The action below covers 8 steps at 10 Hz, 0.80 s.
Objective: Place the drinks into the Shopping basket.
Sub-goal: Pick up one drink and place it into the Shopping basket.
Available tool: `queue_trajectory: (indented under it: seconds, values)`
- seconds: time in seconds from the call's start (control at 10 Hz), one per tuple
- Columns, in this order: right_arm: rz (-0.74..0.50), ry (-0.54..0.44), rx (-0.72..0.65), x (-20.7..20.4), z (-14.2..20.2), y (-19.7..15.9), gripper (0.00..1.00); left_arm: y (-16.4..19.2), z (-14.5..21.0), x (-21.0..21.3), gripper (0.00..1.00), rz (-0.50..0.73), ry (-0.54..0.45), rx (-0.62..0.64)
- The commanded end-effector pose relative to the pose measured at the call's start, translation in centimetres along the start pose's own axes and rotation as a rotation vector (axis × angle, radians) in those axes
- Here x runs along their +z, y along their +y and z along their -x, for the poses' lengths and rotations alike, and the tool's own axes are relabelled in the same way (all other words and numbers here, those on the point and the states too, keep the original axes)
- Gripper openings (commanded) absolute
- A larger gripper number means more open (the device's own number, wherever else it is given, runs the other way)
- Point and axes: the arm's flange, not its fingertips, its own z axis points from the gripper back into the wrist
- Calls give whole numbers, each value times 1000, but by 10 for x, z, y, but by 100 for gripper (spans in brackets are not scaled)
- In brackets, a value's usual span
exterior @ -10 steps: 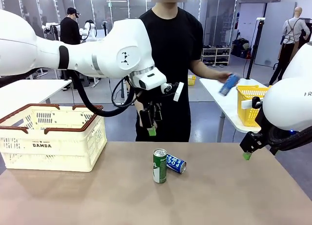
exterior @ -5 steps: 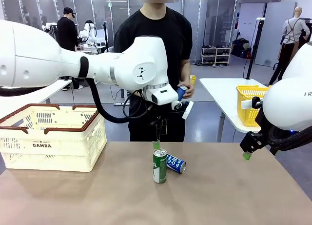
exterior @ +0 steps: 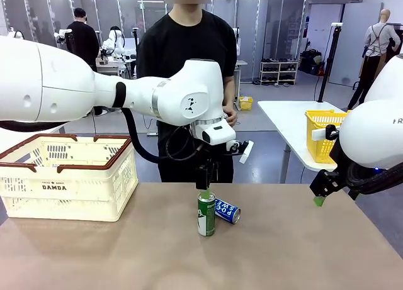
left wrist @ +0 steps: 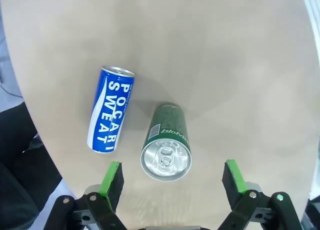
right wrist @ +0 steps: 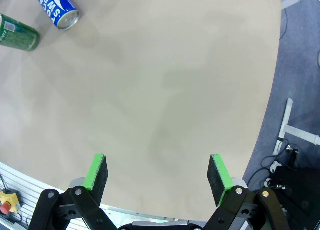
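Note:
A green can (exterior: 206,214) stands upright mid-table, with a blue can (exterior: 227,211) lying on its side just behind it to the right. My left gripper (exterior: 205,188) hangs open directly above the green can. In the left wrist view the green can's silver top (left wrist: 165,160) sits between the open pads (left wrist: 112,175), and the blue can (left wrist: 111,109) lies beside it. The cream Shopping basket (exterior: 66,177) stands at the table's left. My right gripper (exterior: 320,195) hovers open over the table's right edge; its view shows the blue can (right wrist: 57,7) and green can (right wrist: 18,34) far off.
A person in a black shirt (exterior: 187,51) stands at the far side behind my left arm. A yellow mesh basket (exterior: 322,134) sits on a white side table to the right. Bare tabletop (exterior: 283,252) lies in front and to the right of the cans.
My left gripper came down to just over the green can. The person drew the hand holding a blue can in behind my arm.

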Motion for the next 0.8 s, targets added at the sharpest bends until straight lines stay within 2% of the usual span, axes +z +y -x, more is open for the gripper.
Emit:
queue_trajectory:
  seconds: [0.0, 0.7]
  values:
    - [1, 3, 18, 1, 0, -2, 100, -1, -3, -4, 100, 13, 58, 28]
    - [1, 3, 18, 1, 0, -2, 100, 4, 0, -38, 100, 56, 44, 49]
